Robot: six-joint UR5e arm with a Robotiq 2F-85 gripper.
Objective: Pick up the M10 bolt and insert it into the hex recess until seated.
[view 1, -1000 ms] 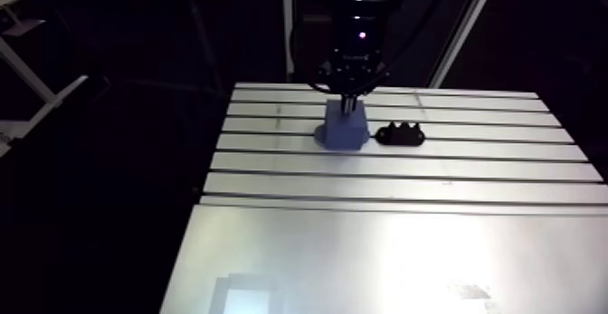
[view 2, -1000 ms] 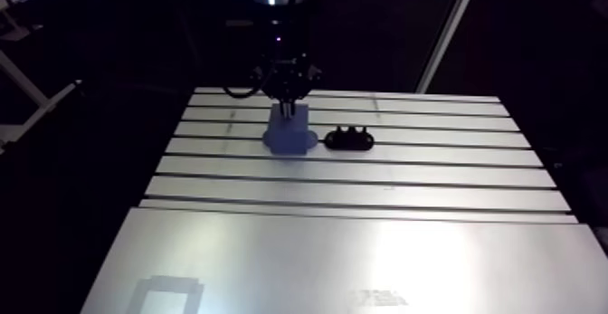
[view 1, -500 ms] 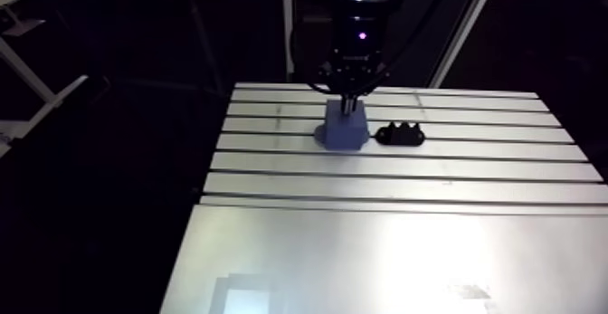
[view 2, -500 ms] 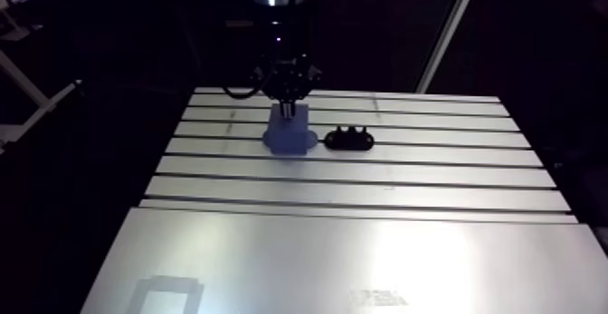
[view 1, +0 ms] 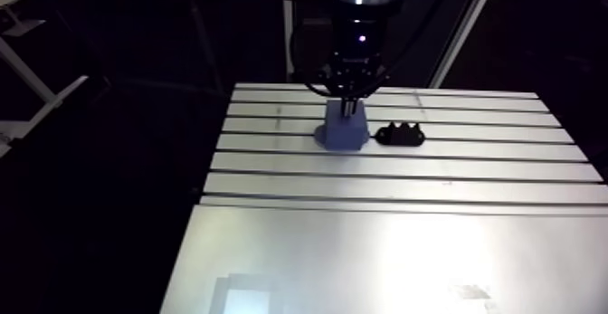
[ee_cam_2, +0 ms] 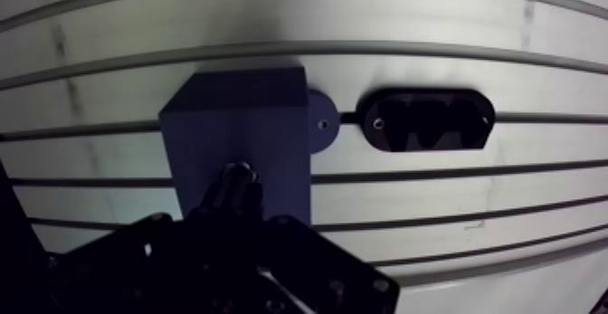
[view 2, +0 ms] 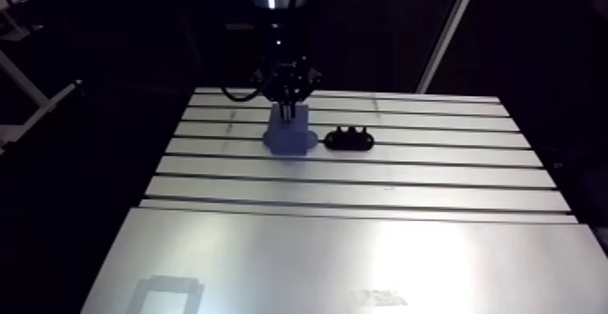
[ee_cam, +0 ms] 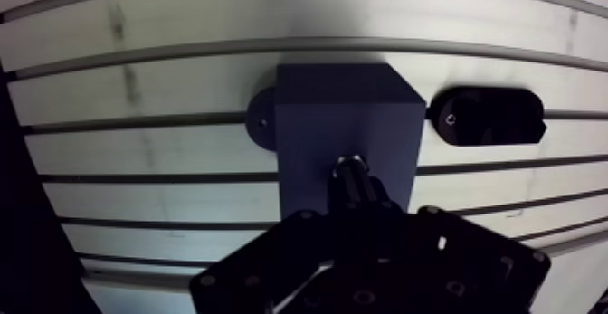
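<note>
A dark blue block (ee_cam: 348,118) stands on the slotted table (view 1: 398,168), with a round flange (ee_cam: 261,121) at its side. My gripper (ee_cam: 353,204) is right above the block's top face and is shut on the M10 bolt (ee_cam: 351,177). The bolt's dark metal end sticks out from between the fingers and points down at the block. Bolt and gripper cover the hex recess, so I cannot tell how deep the bolt sits. In the arm view the gripper (view 1: 348,105) comes straight down onto the block (view 1: 342,132).
A black holder (ee_cam: 489,116) with notches lies on the table just beside the block, also seen in the arm view as the black holder (view 1: 400,135). A smooth metal plate (view 1: 362,254) covers the near part of the table.
The gripper with the bolt has sunk very slightly toward the block. The block and the black holder have not moved.
</note>
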